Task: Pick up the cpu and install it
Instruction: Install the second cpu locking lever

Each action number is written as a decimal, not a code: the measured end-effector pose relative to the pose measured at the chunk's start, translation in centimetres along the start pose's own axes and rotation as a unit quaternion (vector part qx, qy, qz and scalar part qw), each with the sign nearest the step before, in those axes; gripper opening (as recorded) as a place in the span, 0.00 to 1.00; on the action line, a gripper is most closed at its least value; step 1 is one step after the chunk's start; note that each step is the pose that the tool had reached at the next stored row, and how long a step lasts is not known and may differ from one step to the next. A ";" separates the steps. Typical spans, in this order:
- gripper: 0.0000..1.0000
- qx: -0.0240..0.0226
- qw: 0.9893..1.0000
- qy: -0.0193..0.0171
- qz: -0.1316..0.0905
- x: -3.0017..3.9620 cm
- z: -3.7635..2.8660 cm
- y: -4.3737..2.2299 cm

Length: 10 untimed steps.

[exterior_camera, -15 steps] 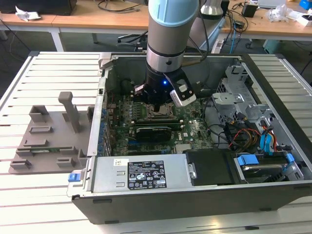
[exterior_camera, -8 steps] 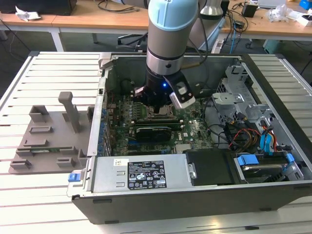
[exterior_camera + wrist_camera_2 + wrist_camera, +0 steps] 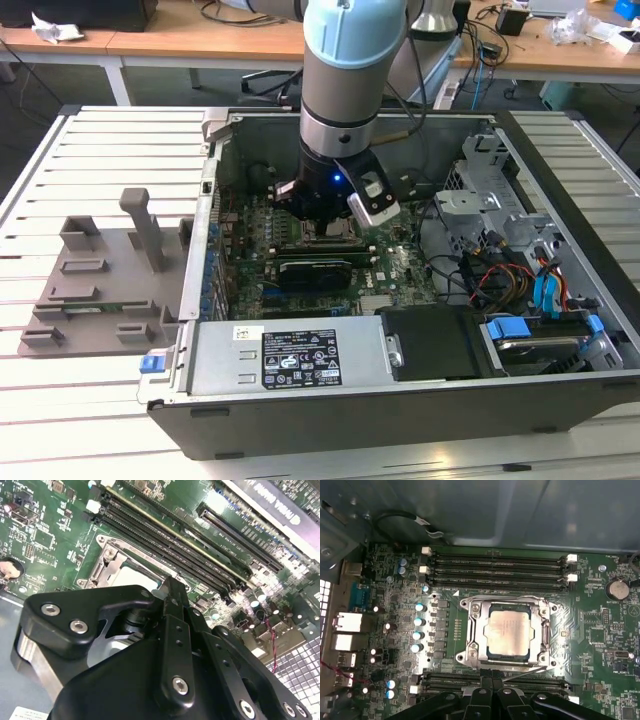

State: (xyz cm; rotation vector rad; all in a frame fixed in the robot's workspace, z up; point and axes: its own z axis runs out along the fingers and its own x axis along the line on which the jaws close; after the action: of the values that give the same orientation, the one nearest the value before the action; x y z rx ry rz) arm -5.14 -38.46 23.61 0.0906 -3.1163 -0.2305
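In the first wrist view the cpu (image 3: 509, 630), a small silvery-grey square with a pale rim, lies flat inside the metal-bordered socket frame (image 3: 470, 645) on the green motherboard (image 3: 600, 625). My gripper (image 3: 492, 678) is just beside one edge of that frame, fingertips together and holding nothing. In the second wrist view the black fingers (image 3: 173, 630) rise in front of the socket, and a pale corner of the cpu (image 3: 137, 578) shows behind them. In the exterior view my gripper (image 3: 320, 222) is low inside the open computer case (image 3: 400, 400), over the board's middle.
Black memory slots (image 3: 495, 567) run along both sides of the socket. A dark card (image 3: 315, 268), cables (image 3: 500, 275) and drive bays (image 3: 540, 330) crowd the case. A grey plastic tray with an upright post (image 3: 140, 225) stands on the slatted table (image 3: 60, 150) at the exterior view's left.
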 end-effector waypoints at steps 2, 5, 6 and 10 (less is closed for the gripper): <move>0.11 0.000 1.000 0.000 0.000 0.02 -0.04 -0.32; 0.11 0.000 1.000 0.000 0.000 0.03 0.12 -0.41; 0.11 0.000 1.000 0.000 0.000 0.03 0.18 -0.41; 0.11 0.000 1.000 0.000 0.000 0.05 0.33 -0.44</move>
State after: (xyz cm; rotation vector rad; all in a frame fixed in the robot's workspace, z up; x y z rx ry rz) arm -5.17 -38.84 23.23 0.0908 -3.1162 -0.2304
